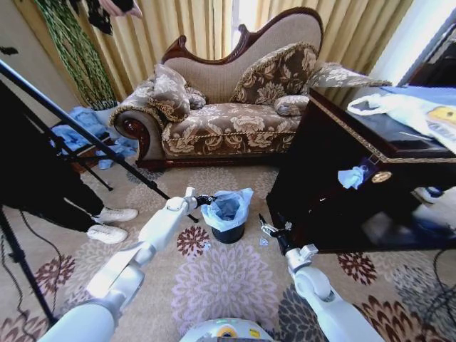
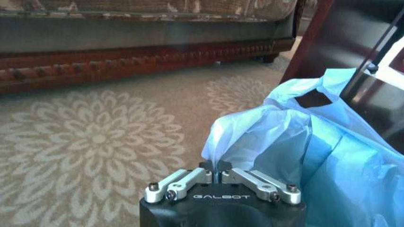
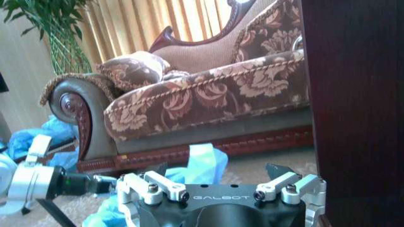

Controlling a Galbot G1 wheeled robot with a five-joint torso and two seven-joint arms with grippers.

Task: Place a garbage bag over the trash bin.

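Left hand (image 2: 218, 176) pinching garbage bag (image 1: 226, 208) rim | trash bin (image 1: 228, 233) mostly hidden | right hand (image 1: 267, 229) wide.

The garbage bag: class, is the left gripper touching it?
Touching. In the left wrist view, the left gripper has its fingers shut on the garbage bag film.

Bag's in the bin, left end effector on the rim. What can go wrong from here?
1. The left end effector is shut on a thin fold of the garbage bag; pulling outward may tear the film or tip the trash bin.
2. The bag is folded down over the bin's sides, but it could slump inside once released.
3. The open right end effector sits beside the dark cabinet; a reach toward the bin may clip it.
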